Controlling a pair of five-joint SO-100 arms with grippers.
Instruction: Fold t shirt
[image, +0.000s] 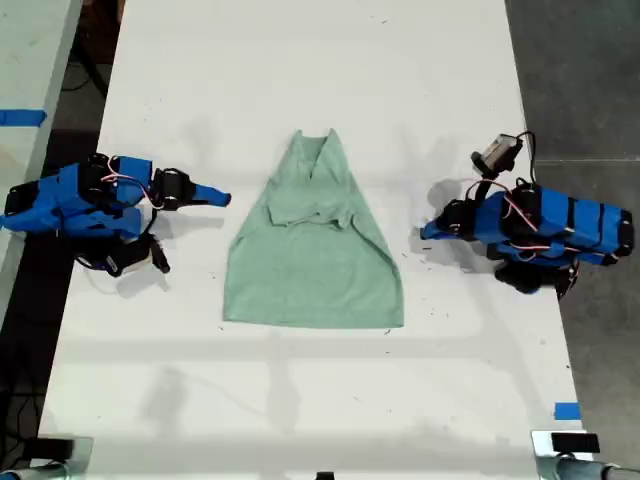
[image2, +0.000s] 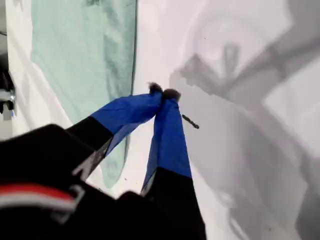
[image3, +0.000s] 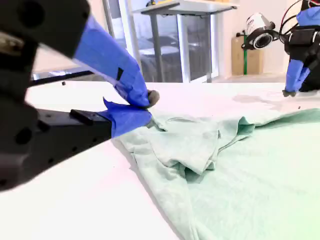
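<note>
**Shirt partly folded, both tools off it**

While the small pale mint-green fabric t shirt (image: 313, 250) lies mid-table on the white table (image: 300, 80), sleeves folded in, your first tool (image2: 164, 92) rests pinched together near its edge; your second tool (image3: 147, 105) sits narrowly closed, empty, beside it.

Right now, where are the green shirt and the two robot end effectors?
t shirt (image: 315, 270), exterior view, middle of the fabric.
my first end effector (image2: 164, 94), first wrist view, between its tips.
my second end effector (image3: 149, 106), second wrist view, between its tips.
</note>
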